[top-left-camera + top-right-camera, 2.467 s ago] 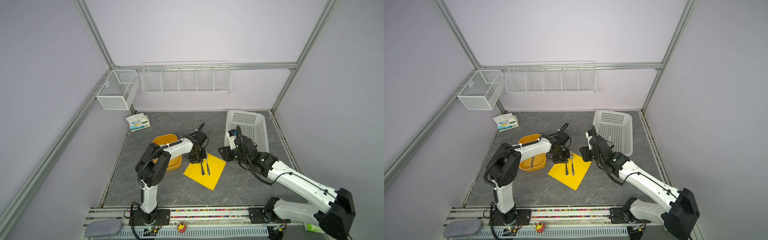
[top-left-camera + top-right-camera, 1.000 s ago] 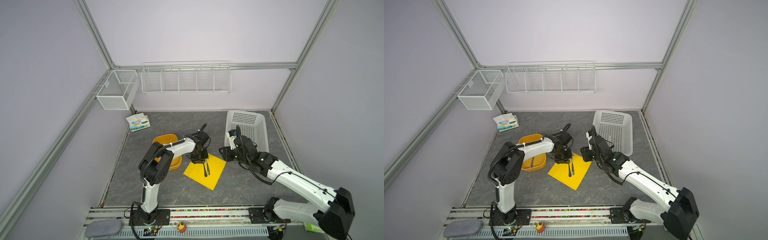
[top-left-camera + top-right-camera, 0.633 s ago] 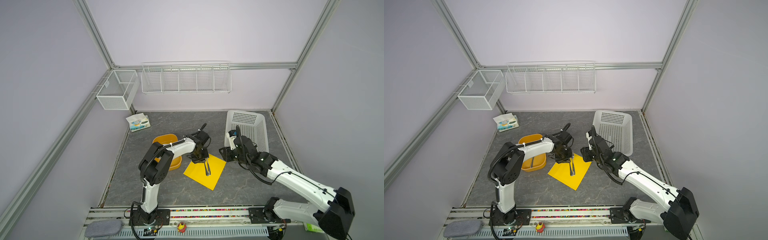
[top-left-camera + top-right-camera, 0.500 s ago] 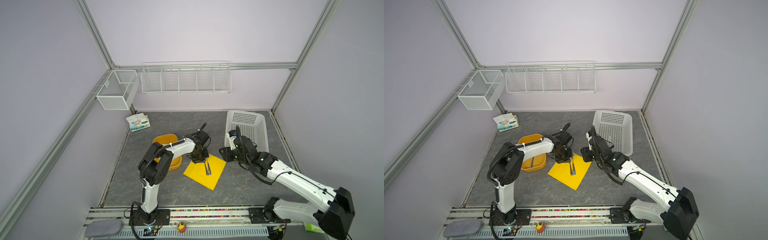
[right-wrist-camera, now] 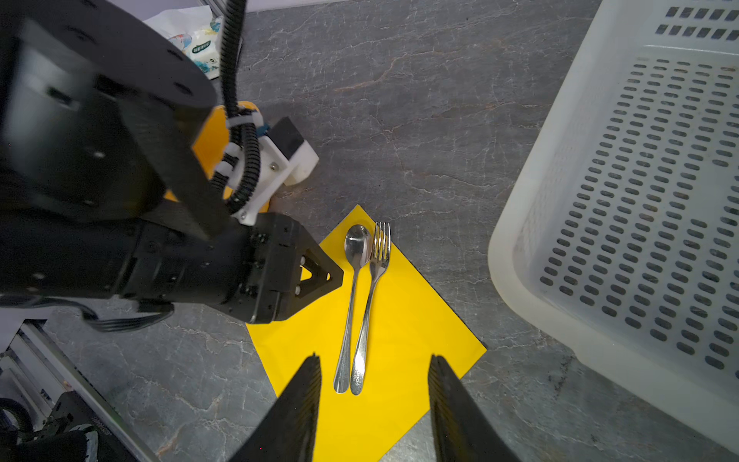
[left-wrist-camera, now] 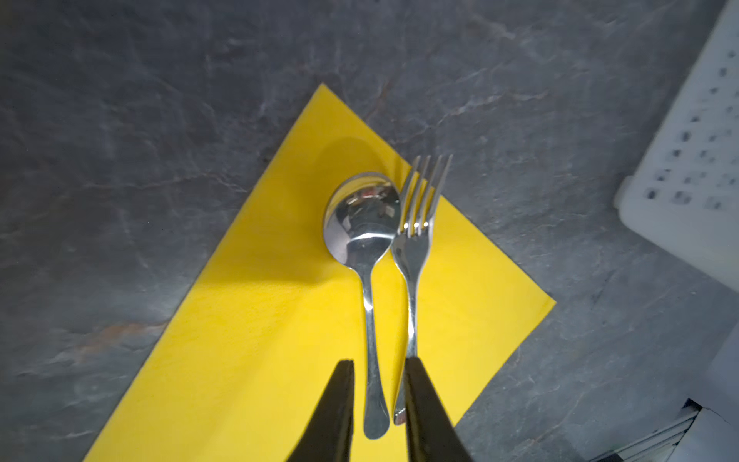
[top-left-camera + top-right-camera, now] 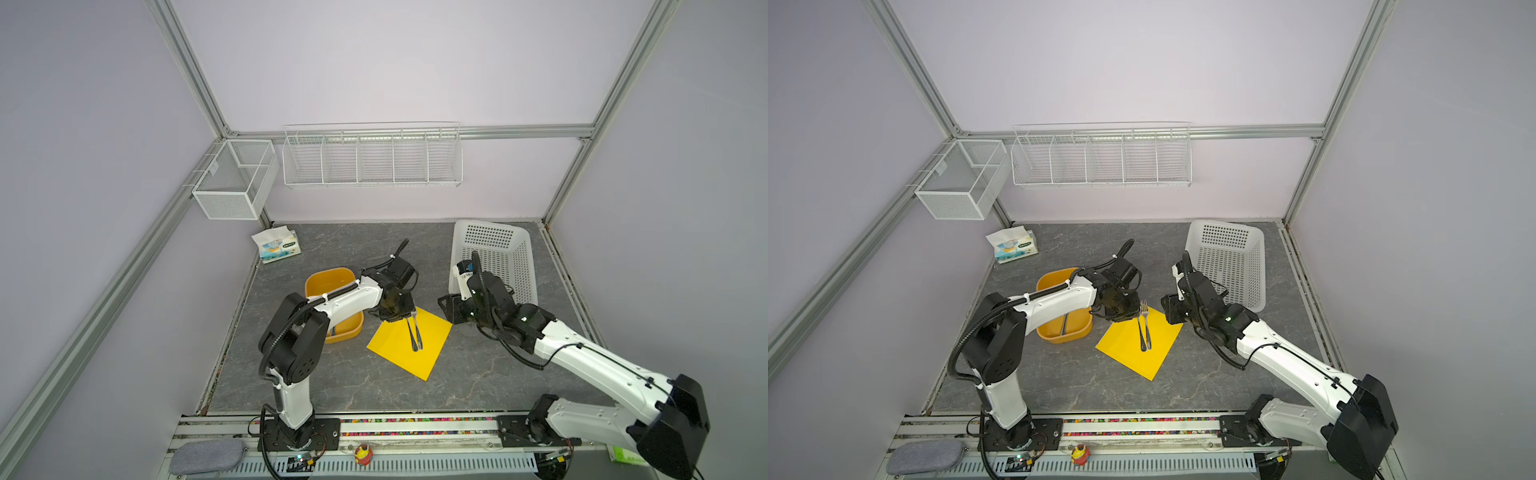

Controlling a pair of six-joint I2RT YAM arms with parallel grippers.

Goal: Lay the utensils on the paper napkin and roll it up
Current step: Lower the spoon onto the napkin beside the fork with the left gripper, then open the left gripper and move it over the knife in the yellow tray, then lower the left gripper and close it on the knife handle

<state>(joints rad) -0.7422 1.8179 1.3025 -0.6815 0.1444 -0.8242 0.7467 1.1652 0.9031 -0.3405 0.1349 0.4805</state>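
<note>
On the napkin, along the diagonal from its corner between tray and basket, the spoon and fork are laid side by side, touching near the heads, with the handles pointed toward the opposite corner. The fork tines are carried past the napkin's edge over the table. The pairing is judged deliberate: two parallel pieces kept tight together can be wrapped in one roll, and bare paper is left on the spoon's side to be turned over them. No rolling is yet begun.

The left gripper is held over the napkin beside the spoon, its jaws a little apart and nothing clamped; yellow paper is seen between the jaws on both sides of the spoon handle. The right gripper is held just off the napkin's basket-side corner, jaws wide and empty, and is judged to be kept clear until an edge is to be taken.

Beside the napkin, the tray is found with one more silver piece inside; its kind cannot be told. Beyond the napkin's other side, the basket is seen with nothing in it, as far as is shown.
</note>
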